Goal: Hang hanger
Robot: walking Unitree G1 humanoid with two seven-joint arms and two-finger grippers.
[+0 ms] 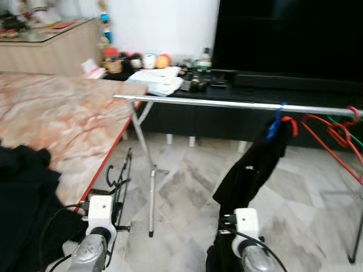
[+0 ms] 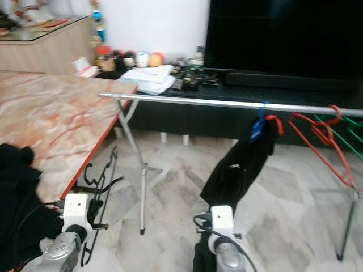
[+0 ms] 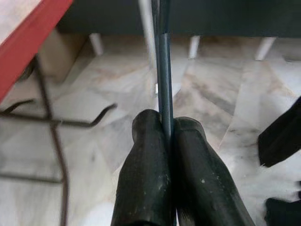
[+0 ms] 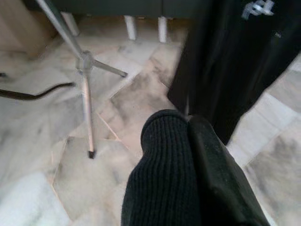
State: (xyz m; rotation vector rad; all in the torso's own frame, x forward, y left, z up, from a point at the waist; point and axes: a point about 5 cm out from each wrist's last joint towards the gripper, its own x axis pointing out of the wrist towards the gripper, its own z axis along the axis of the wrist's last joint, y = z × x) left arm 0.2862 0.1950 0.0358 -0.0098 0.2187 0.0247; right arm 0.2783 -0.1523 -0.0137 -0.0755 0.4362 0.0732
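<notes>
The left gripper [image 3: 167, 136] pinches a black hanger [image 1: 120, 180] low beside the table [image 1: 68, 122], ready to lift; the right gripper [image 4: 188, 123] grips the black garment hanging from the rail [image 1: 227, 103].

A marble-topped bench and a dark media unit over a pale tiled floor

The bench [image 1: 62, 122] has a pinkish veined top with a red edge, and a heap of black cloth [image 1: 20, 187] lies on its near corner. Behind stands a large black television [image 1: 289, 34] on a low dark cabinet [image 1: 221, 116] with white feet. On the cabinet sit folded white papers [image 1: 156, 79], small bottles [image 1: 198, 71] and round colourful trinkets [image 1: 150, 59]. A wooden sideboard [image 1: 51, 48] stands at the far left against the white wall [image 1: 161, 25]. The floor [image 1: 187, 192] is grey-veined marble tile.
</notes>
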